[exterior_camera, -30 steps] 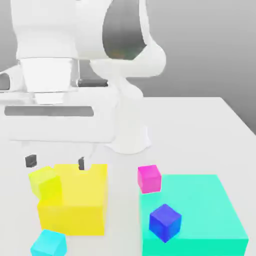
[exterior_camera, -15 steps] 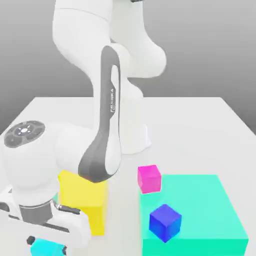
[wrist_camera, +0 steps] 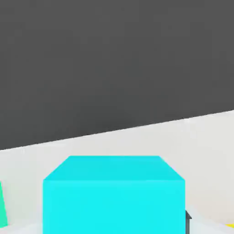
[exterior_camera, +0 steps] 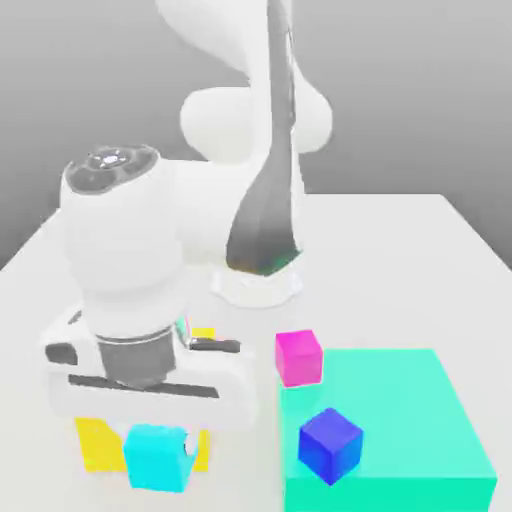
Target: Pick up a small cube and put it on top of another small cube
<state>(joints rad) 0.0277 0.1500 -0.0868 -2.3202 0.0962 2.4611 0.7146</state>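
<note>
Grey backdrop, pale table (exterior_camera: 400,270). The end effector (exterior_camera: 160,440) was closed on the small cyan cube (exterior_camera: 158,458), which sat between its fingers, in front of the yellow block (exterior_camera: 100,446) as seen in the exterior view. Step in hand, as judged: the pick-up was complete and the carry under way. Toward the exterior view's right lay the flat green block (exterior_camera: 385,410), with the magenta cube (exterior_camera: 299,358) by its corner and the dark blue cube (exterior_camera: 331,445) near its front. Next move, as judged: choice of a supporting cube, alignment squarely above it, gentle lowering, then release.
</note>
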